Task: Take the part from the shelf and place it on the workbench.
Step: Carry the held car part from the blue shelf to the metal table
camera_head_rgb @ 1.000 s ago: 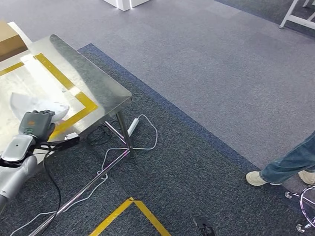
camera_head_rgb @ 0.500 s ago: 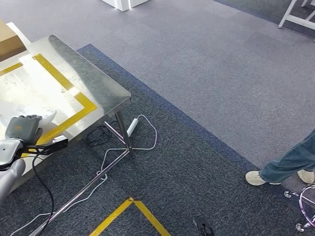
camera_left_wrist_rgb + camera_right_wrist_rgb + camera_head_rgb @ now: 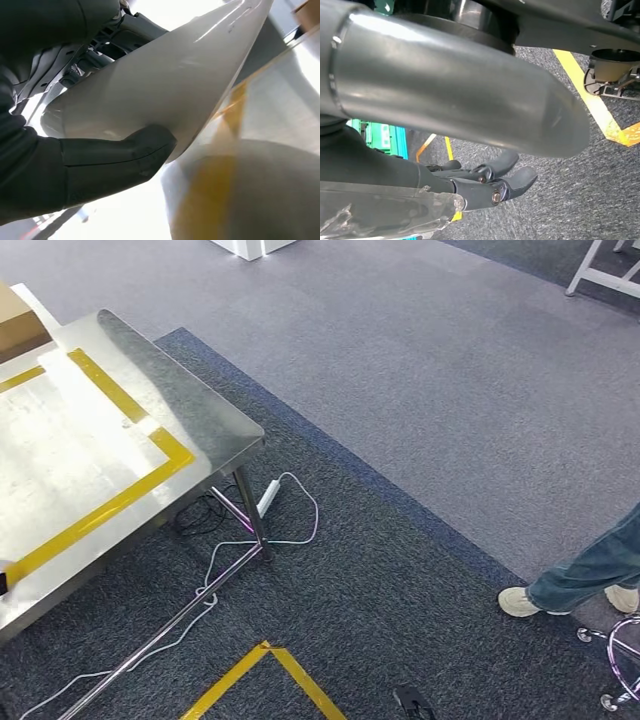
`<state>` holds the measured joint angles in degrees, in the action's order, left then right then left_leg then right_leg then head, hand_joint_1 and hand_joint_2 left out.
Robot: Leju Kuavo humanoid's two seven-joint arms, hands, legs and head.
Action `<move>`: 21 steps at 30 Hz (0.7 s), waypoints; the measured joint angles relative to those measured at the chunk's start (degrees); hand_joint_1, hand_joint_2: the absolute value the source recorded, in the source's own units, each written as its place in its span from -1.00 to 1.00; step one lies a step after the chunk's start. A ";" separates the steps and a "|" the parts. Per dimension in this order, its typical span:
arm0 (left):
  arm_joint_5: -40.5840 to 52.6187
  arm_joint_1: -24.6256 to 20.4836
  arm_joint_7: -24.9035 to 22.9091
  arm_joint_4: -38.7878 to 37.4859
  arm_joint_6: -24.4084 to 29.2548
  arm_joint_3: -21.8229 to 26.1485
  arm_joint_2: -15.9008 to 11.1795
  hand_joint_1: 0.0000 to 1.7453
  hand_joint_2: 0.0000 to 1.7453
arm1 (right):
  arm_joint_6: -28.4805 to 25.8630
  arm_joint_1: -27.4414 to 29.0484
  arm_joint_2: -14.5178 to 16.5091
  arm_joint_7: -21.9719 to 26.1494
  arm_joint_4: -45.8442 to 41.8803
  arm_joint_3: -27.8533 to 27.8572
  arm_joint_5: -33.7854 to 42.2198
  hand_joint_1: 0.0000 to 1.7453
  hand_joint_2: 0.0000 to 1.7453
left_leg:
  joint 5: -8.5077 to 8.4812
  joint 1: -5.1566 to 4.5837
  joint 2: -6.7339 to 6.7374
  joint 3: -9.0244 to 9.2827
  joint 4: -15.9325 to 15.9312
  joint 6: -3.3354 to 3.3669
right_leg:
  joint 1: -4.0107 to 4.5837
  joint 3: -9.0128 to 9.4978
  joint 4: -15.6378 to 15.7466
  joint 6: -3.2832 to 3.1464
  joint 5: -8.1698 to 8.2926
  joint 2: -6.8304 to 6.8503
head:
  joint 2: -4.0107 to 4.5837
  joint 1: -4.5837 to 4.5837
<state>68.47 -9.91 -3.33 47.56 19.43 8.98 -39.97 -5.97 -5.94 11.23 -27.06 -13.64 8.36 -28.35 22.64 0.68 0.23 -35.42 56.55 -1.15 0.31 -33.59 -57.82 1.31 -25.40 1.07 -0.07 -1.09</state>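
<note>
The left hand (image 3: 75,165) holds the pale curved part (image 3: 162,85), thumb beneath and dark fingers (image 3: 90,55) above, over the steel tabletop (image 3: 271,150) with yellow tape. The right hand's fingers (image 3: 508,175) hang loosely extended above carpet.

Right robot hand (image 3: 490,180) fingers apart, holding nothing, above dark carpet (image 3: 561,200), yellow floor tape (image 3: 595,107)

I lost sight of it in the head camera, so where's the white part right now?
The white part is in the left hand, seen in the left wrist view, held close over the steel workbench with its yellow tape.
</note>
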 joint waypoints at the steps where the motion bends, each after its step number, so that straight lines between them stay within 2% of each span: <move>1: -0.37 0.92 0.24 -0.30 -0.07 1.74 -0.66 1.00 1.00 | -0.01 0.06 -0.01 0.01 0.01 0.02 0.01 -1.00 -1.00 | 0.01 0.02 0.00 0.00 0.00 -0.01 | 0.02 0.01 0.00 -0.01 -0.01 0.02 | 0.00 0.01; 5: -1.78 3.87 2.08 -2.04 -0.01 8.87 -2.45 1.00 1.00 | -0.04 0.26 0.00 0.01 0.02 0.17 0.03 -1.00 -1.00 | 0.04 0.06 -0.01 0.00 0.00 -0.05 | 0.07 0.03 0.01 -0.06 -0.05 0.07 | 0.00 0.00; 9: -1.85 6.40 3.13 -3.03 -0.04 14.38 -2.50 1.00 1.00 | -0.07 0.35 0.01 0.01 0.02 0.51 0.06 -1.00 -1.00 | 0.05 0.09 -0.02 0.00 -0.01 -0.07 | 0.10 0.04 0.01 -0.08 -0.07 0.12 | 0.00 0.00; 16: 2.25 10.34 7.72 -2.34 -0.37 22.47 -0.25 1.00 1.00 | -0.17 0.55 0.01 0.01 0.05 0.91 -0.04 -1.00 -1.00 | 0.05 0.10 -0.02 0.02 0.00 -0.09 | 0.11 0.02 0.02 -0.09 -0.07 0.13 | 0.00 0.02; 21: 3.40 11.37 8.56 -1.22 -0.79 25.59 1.31 1.00 1.00 | -0.17 0.59 0.01 0.01 0.07 0.95 -0.11 -1.00 -1.00 | 0.05 0.11 -0.04 0.02 0.00 -0.09 | 0.11 0.05 0.02 -0.09 -0.07 0.16 | 0.00 0.01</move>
<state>71.87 1.46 5.23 46.34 18.64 34.58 -38.66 -6.14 -5.36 11.23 -27.06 -13.57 9.31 -28.46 22.69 0.79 0.19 -35.40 56.55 -1.24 0.42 -33.54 -57.80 1.22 -25.47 1.23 -0.07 -1.09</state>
